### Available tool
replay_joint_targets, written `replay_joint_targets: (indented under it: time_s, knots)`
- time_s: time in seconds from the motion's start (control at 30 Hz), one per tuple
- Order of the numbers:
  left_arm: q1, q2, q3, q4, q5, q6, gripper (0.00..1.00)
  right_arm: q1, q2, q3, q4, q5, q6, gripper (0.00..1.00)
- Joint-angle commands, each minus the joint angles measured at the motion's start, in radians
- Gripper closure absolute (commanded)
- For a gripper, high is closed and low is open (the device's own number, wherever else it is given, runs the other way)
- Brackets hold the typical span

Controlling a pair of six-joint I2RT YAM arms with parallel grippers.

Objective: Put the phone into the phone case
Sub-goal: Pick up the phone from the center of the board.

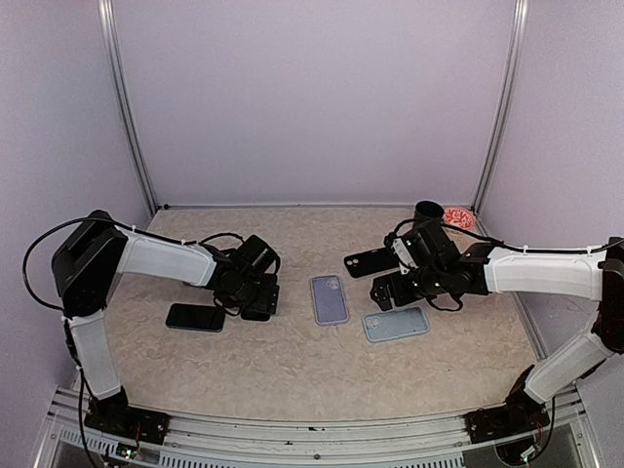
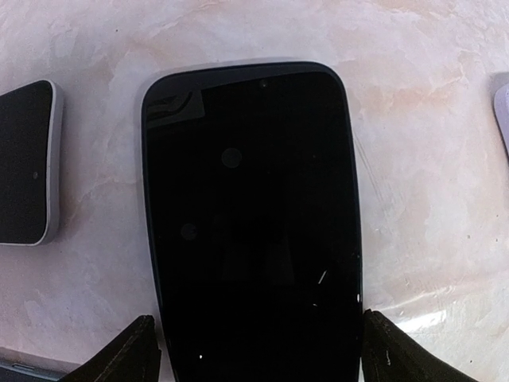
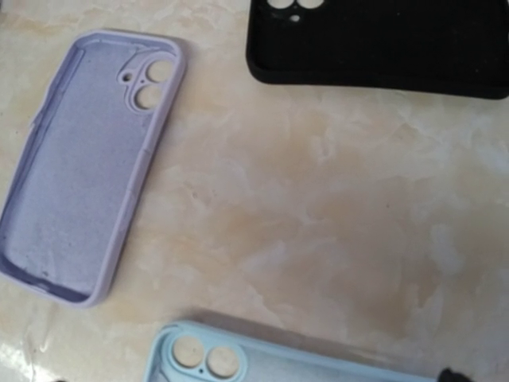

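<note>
Straddled the near end of the black phone (image 2: 250,215) with the left gripper (image 2: 258,354), jaws wide, fingers (image 2: 131,358) just beside each long edge; could not tell whether clamped or merely close. Found that phone flat on the table (image 1: 292,361), glossy face up, on the left side. Noted a second phone (image 2: 28,163) just left of it. Located the lilac case (image 1: 330,298) right of the gripper, open side up. Recorded the right gripper (image 1: 388,291) spread wide and empty, between the black case (image 1: 370,261) farther off and the blue case (image 1: 396,324) nearer.
</note>
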Motion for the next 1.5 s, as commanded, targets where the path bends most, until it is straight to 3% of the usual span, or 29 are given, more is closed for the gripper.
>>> replay_joint_targets:
  time_s: [0.0, 0.33, 0.77, 1.47]
  knots:
    - [0.004, 0.026, 0.009, -0.049, 0.015, 0.006, 0.18, 0.014, -0.01, -0.011, 0.025, 0.009, 0.002, 0.01]
    - [-0.001, 0.023, -0.017, -0.034, 0.03, 0.014, 0.34, 0.014, 0.006, 0.016, 0.025, -0.007, -0.014, 0.01]
    - [-0.001, -0.056, -0.058, 0.067, 0.028, 0.038, 0.34, 0.014, 0.035, 0.08, 0.028, -0.065, -0.035, 0.01]
    - [-0.079, -0.184, -0.19, 0.273, 0.028, 0.118, 0.35, 0.014, 0.153, 0.215, 0.05, -0.393, 0.023, 0.01]
